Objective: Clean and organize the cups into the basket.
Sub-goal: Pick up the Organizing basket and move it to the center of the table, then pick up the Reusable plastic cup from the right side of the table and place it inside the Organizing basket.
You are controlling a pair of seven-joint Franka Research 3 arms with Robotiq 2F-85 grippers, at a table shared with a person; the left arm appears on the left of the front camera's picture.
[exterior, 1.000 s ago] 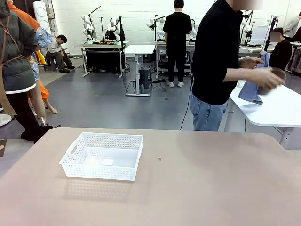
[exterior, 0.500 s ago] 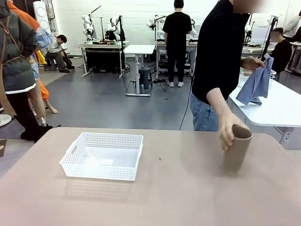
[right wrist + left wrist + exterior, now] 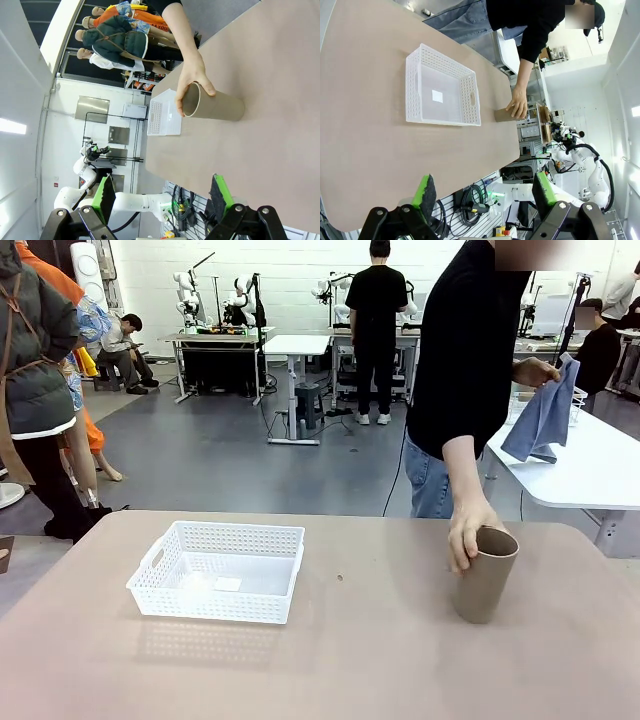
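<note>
**A:** Where is the cup?

**B:** One taupe cup (image 3: 485,578) stands upright on the table (image 3: 380,670), mouth up. It is on the robot's right half, toward the far edge and well apart from the basket (image 3: 215,532).

**A:** Is anyone touching it?

**B:** Yes, the person's hand (image 3: 467,536) is on it. The fingers curl over the rim on the side facing the basket, and the palm lies against the upper wall. The right wrist view shows the same grip, with the thumb and fingers outside the open mouth.

**A:** And the person's other hand?

**B:** It is raised, holding a blue cloth (image 3: 545,420) that hangs over a white side table (image 3: 600,475) behind.

**A:** Where is the basket?

**B:** On the robot's left half of the table, sitting flat and square to the near edge. It is white with lattice sides and a handle slot in the end wall. A small white label lies on its floor.

**A:** What about the grippers?

**B:** The left gripper (image 3: 484,190) is raised clear of the table. Its jaws are spread wide and there is nothing between the green pads. From its wrist view the basket lies ahead, with the cup and hand just past its far corner.

**A:** And the right one?

**B:** The right gripper (image 3: 163,196) is the same — jaws fully apart, holding nothing, off the tabletop. Its wrist view looks across at the cup and hand, with the basket farther beyond them.
</note>
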